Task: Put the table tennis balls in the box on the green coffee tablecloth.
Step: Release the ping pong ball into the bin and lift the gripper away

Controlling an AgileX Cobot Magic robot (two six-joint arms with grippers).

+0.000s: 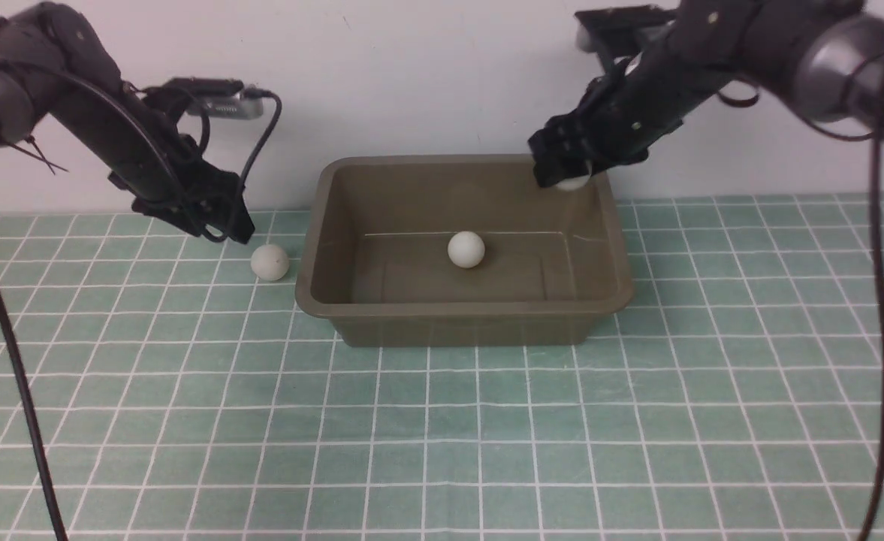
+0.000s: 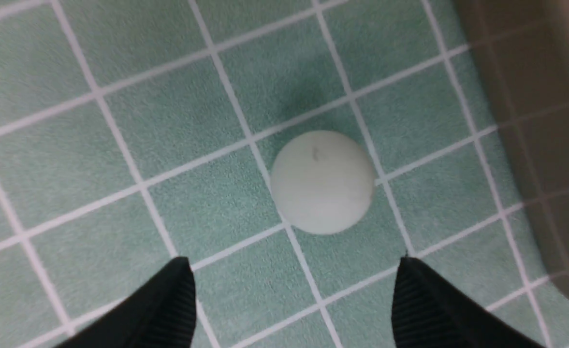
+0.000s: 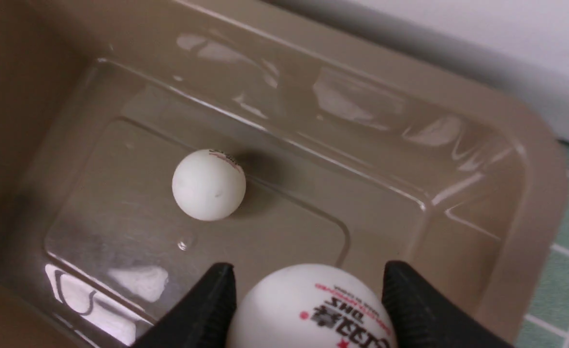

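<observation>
The olive-brown box [image 1: 460, 321] stands on the green coffee tablecloth [image 1: 442, 436]. One table tennis ball [image 1: 466, 249] [image 3: 209, 184] rests on the box floor. My right gripper [image 1: 562, 176] [image 3: 308, 267] hangs over the box's back right corner, shut on a second ball [image 1: 573, 182] [image 3: 308, 309] with red and black print. A third ball [image 1: 270, 262] [image 2: 322, 182] lies on the cloth just left of the box. My left gripper [image 1: 227, 225] [image 2: 294, 262] hovers open above and behind that ball, fingers apart and not touching it.
A pale wall rises right behind the box. The box's side wall [image 2: 545, 121] is close beside the loose ball. Cables hang from both arms.
</observation>
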